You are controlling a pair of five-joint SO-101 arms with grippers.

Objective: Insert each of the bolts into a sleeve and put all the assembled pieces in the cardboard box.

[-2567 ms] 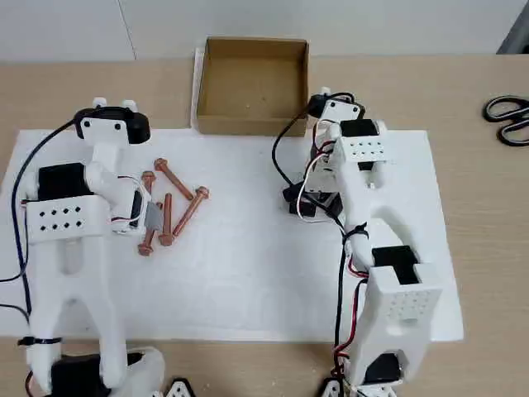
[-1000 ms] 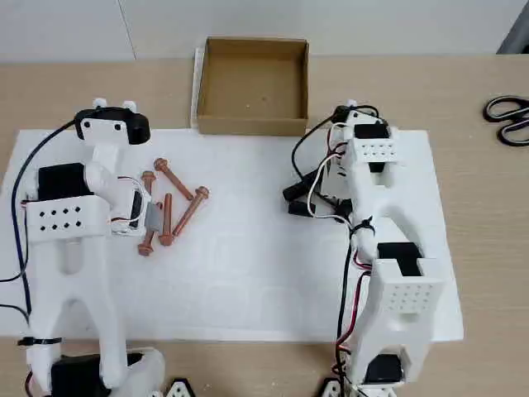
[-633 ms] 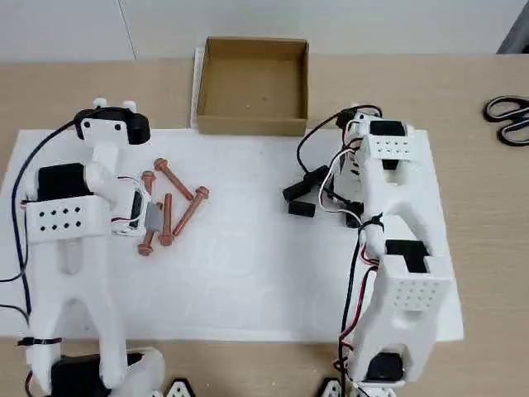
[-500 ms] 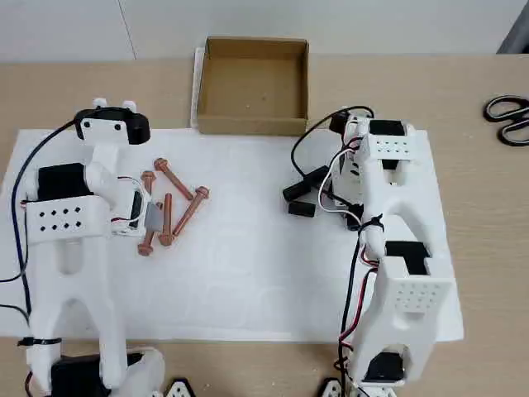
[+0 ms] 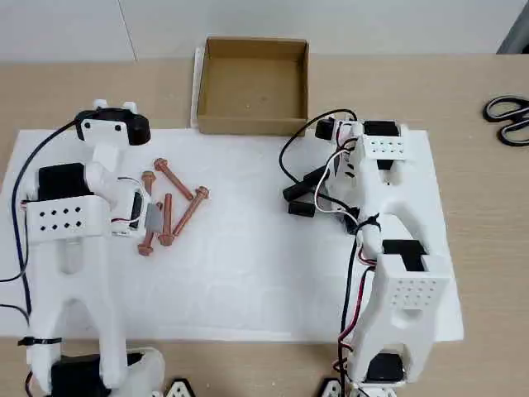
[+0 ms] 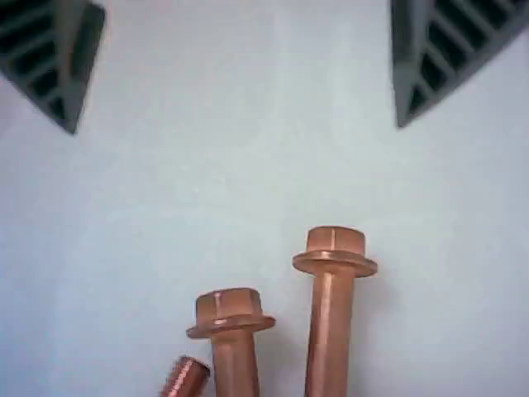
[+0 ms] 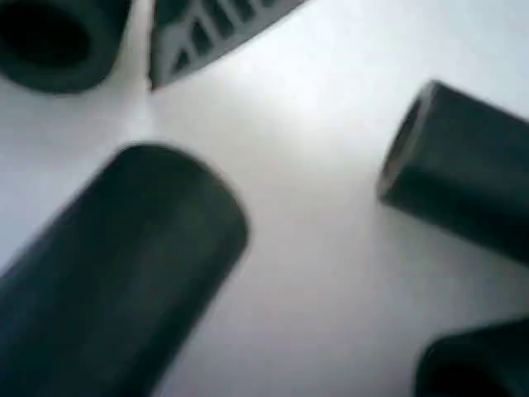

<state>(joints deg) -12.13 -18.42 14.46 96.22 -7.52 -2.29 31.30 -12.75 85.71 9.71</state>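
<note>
From where I stand, the right tool [image 5: 331, 182] is mostly tucked under its own arm and a tangle of wires, so I cannot tell whether it is spread or pinching anything. Its wrist view sits very close to the dark sleeves [image 7: 124, 273] on the white foam sheet [image 5: 248, 281]. There are four of them, all blurred and cut off at the edges. From above, a few sleeves show just inward of that arm. The scissors [image 5: 508, 120] are cut off at the right edge of the bench [image 5: 479, 190].

The copper bolts [image 5: 167, 217] lie loose in a cluster just beside the left tool [image 6: 235, 124]. It hangs spread wide over the sheet, fingers [image 6: 50, 58] well apart. In its wrist view I see two bolt heads and one threaded end, with the shafts cut off.

The left arm reaches forward, then doubles back down to the bolts. The right arm stretches along the sheet's right side, its wrist turned inward toward the sleeves. The cardboard box [image 5: 248, 126] stands at the sheet's far edge — between the two arms.
</note>
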